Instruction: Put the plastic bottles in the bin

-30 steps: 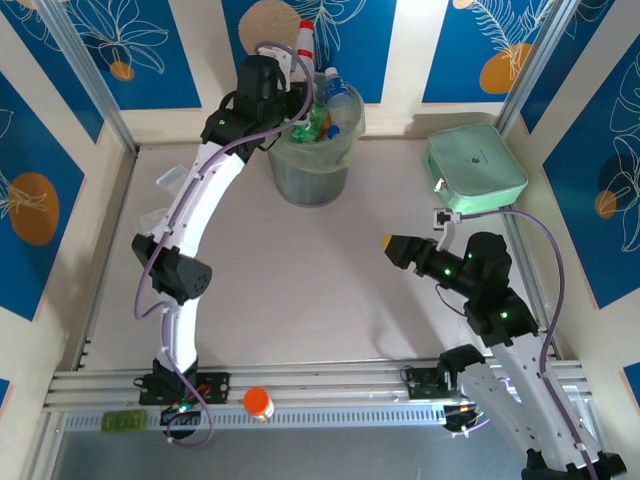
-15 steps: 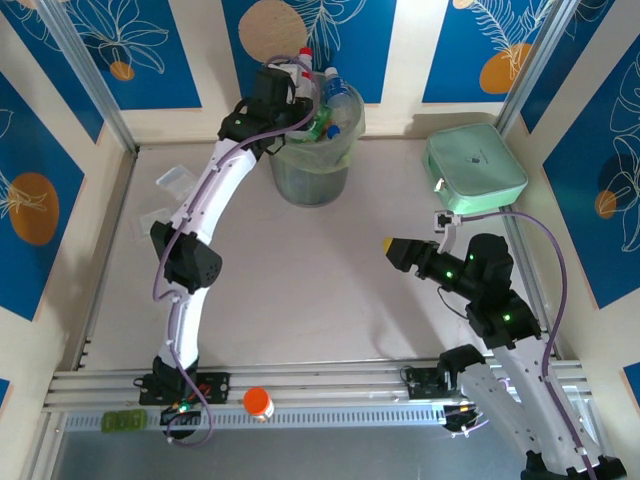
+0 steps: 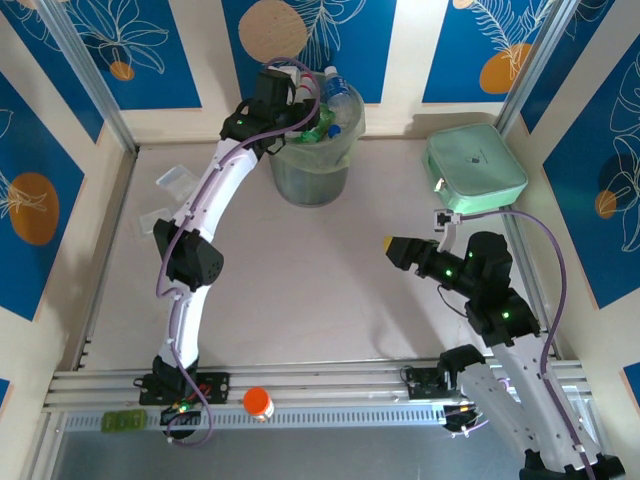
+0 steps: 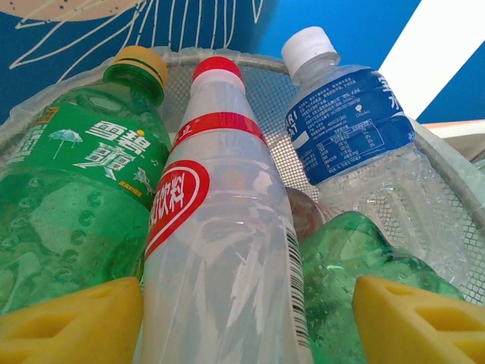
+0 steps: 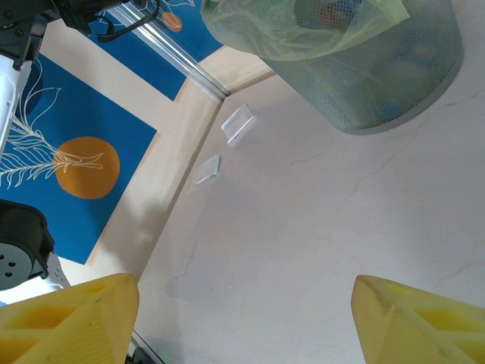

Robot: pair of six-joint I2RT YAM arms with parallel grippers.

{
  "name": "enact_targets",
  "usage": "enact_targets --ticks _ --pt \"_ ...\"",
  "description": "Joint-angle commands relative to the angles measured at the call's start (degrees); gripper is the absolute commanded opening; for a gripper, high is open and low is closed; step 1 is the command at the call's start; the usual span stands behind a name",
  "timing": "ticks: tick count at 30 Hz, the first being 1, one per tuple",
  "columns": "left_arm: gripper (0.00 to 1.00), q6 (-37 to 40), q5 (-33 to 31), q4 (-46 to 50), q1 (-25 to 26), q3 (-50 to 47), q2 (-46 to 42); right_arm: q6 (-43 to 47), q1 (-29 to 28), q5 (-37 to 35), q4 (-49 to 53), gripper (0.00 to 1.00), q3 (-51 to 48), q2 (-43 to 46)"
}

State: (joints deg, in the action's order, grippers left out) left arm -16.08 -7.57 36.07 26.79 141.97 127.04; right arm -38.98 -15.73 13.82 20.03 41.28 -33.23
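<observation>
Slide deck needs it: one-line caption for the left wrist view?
Left gripper open at the bin, facing a red-capped clear bottle between a green bottle and a blue-labelled bottle.

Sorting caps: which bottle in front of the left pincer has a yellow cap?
The green bottle at left; the clear bottle has a red cap, the blue-labelled bottle white.

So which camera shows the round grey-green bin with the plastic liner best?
The top external view: the whole round grey-green bin stands there, plastic bottles poking out. The right wrist view shows part of its mesh wall; the left wrist view, a strip of rim behind the bottles.
</observation>
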Motion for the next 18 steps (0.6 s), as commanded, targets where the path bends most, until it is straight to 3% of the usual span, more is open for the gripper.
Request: enact_targets --ticks 1,8,12,18 --pt "0.73 2.74 0.01 -1.76 -0.24 1.62 -4.37 0.84 0.36 1.38 -1.02 0.74 0.86 0.00" --pt "0.73 8.96 -3.97 -5.14 -0.23 1.59 -5.65 0.14 0.78 2.04 -2.51 0.75 -0.41 -0.49" --pt "0.69 10.36 -2.80 -5.92 -0.65 1.61 -3.74 -0.17 0.95 2.61 -3.07 0.74 -0.56 -1.52" --pt "0.51 9.93 1.63 -6.58 -1.12 1.61 -0.14 -0.06 1.09 3.09 -1.95 0.74 -0.48 -1.42"
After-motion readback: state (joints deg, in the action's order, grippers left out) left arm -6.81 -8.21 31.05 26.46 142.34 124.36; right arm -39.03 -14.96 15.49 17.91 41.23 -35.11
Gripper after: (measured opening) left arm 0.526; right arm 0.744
